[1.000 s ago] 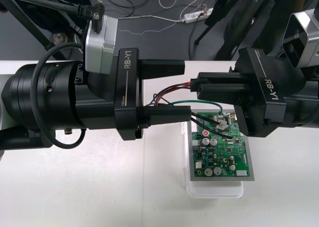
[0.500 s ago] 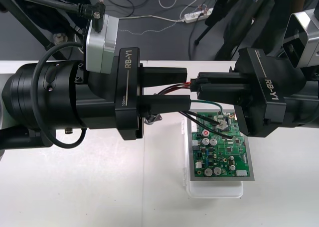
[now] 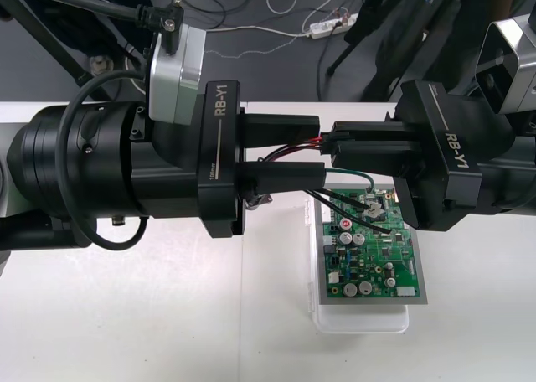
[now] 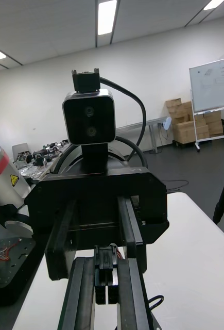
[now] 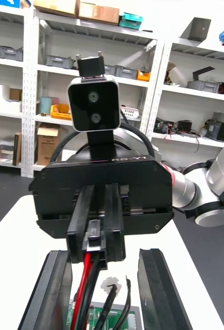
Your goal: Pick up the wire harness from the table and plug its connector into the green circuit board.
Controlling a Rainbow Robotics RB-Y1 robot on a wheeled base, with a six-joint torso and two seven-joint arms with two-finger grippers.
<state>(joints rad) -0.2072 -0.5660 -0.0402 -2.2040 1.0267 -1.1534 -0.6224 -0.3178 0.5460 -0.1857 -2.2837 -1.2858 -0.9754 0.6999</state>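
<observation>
Harness (image 5: 86,281) of thin red, black and green wires arcs above the green circuit board (image 3: 377,256) on a white base (image 3: 360,319); right gripper (image 4: 106,260) clamps its black plug (image 5: 93,237), left gripper (image 3: 318,152) gapes around the wires.

board (image 3: 374,256) green | base (image 3: 360,319) white | wires (image 3: 285,152) red, black, green | plug (image 5: 93,241) black | table (image 3: 126,315) white

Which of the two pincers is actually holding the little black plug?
The right pincer: it is shut on the plug, with the wires trailing out. The left pincer stands open around those wires, gripping nothing.
</observation>
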